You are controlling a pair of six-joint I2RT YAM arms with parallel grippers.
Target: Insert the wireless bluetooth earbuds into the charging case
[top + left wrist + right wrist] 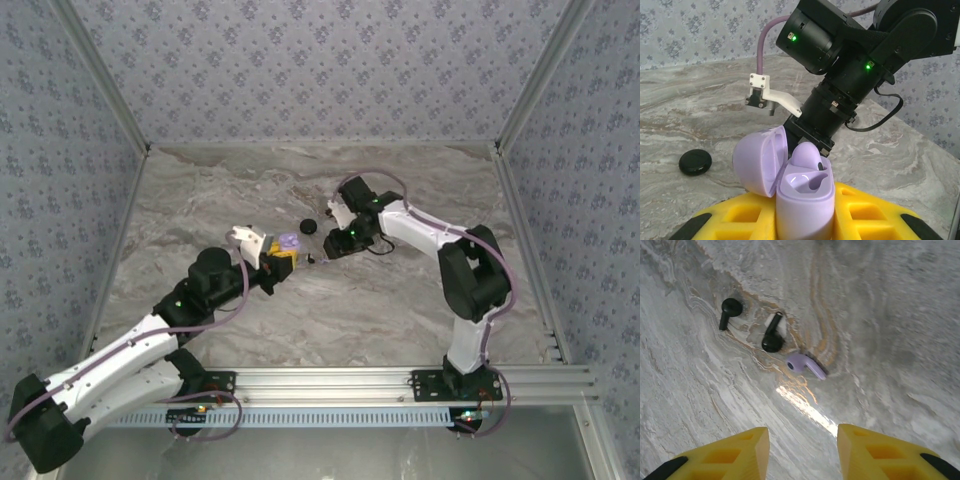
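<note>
My left gripper (805, 212) is shut on an upright lilac charging case (802, 200), its lid (760, 160) swung open to the left. One lilac earbud (807, 155) sits in the far socket; the near socket (810, 182) is empty. In the right wrist view, two black earbuds (729, 310) (772, 340) and a loose lilac earbud (802, 363) lie on the table. My right gripper (802, 440) hangs open above the table just short of them, nothing between its yellow fingers (735, 455). A round black case (307, 226) lies shut on the table beyond both grippers.
The marble tabletop (400, 320) is walled by patterned panels on three sides. The right arm's wrist (840, 100) stands close behind the held lilac case. The black case (695, 162) lies to the left of it. An aluminium rail (350, 380) runs along the near edge.
</note>
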